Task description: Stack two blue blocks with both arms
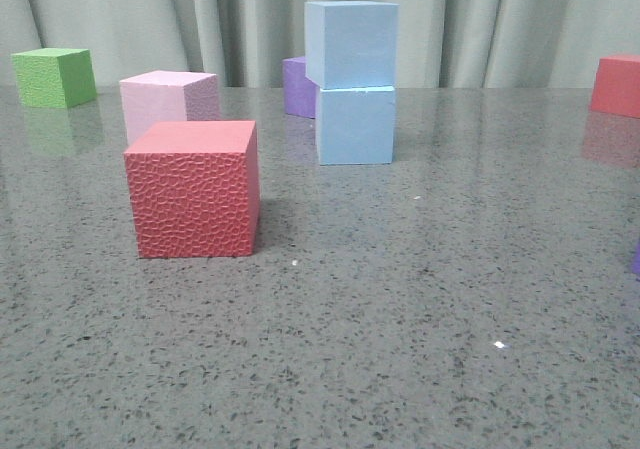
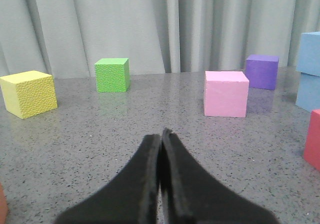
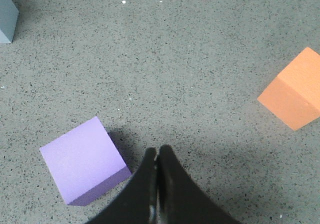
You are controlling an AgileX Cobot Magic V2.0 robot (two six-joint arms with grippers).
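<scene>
Two pale blue blocks stand stacked at the back middle of the table: the upper block (image 1: 351, 44) rests on the lower block (image 1: 355, 124), shifted a little to the left. The stack's edge shows in the left wrist view (image 2: 311, 72). A corner of a blue block shows in the right wrist view (image 3: 7, 18). Neither gripper shows in the front view. My left gripper (image 2: 161, 133) is shut and empty, low over bare table. My right gripper (image 3: 157, 150) is shut and empty above the table, beside a purple cube (image 3: 84, 160).
A textured red cube (image 1: 194, 188) stands front left with a pale pink cube (image 1: 168, 104) behind it. A green cube (image 1: 55, 76) is far left, a purple cube (image 1: 298, 86) behind the stack, another red cube (image 1: 617, 86) far right. A yellow cube (image 2: 29, 93) and an orange cube (image 3: 293, 97) also stand on the table.
</scene>
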